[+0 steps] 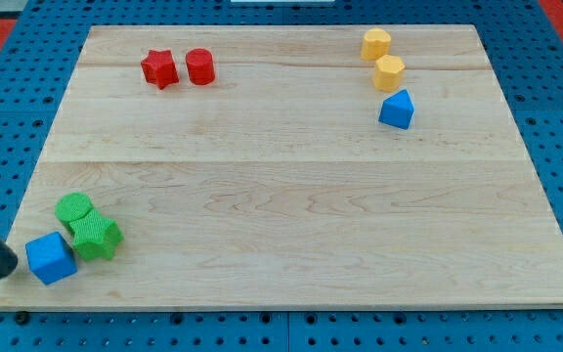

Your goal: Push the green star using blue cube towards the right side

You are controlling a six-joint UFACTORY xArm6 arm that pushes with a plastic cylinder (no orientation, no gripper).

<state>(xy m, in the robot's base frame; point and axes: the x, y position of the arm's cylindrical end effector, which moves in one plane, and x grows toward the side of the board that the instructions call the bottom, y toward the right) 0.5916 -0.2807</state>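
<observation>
The blue cube (50, 258) sits near the board's bottom left corner. The green star (97, 236) lies just to its right and slightly above, touching it. A green cylinder (73, 208) touches the star on its upper left. My tip (10, 267) is at the end of the dark rod coming in from the view's left edge, just left of the blue cube, close to it or touching it.
A red star (160, 68) and a red cylinder (199, 66) sit at the top left. Two yellow blocks (376, 44) (389, 72) and a blue wedge-like block (396, 110) sit at the top right. The wooden board (301, 205) ends just below the cube.
</observation>
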